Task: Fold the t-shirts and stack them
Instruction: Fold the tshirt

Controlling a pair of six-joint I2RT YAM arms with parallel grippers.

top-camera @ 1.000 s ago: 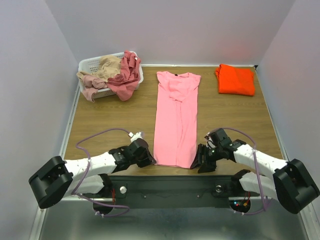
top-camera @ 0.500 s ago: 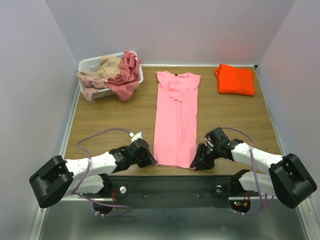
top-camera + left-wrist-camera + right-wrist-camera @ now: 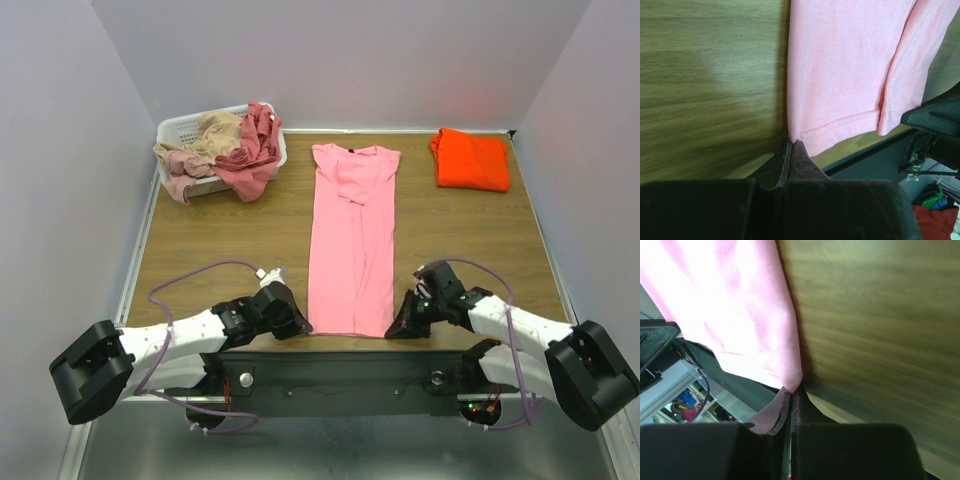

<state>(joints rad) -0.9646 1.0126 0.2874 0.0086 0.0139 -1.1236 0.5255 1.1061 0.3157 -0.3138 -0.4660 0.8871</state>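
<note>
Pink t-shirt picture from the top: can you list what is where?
pink t-shirt: flat, sides folded in, middle of table
left gripper: shut on its near left corner
right gripper: shut on its near right corner
orange t-shirt: folded, far right corner
laundry basket: far left, rose and tan t-shirts spilling out

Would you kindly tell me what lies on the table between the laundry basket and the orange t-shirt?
The top view shows the neck end of the pink t-shirt between the basket and the orange t-shirt, with bare table on either side.
</note>
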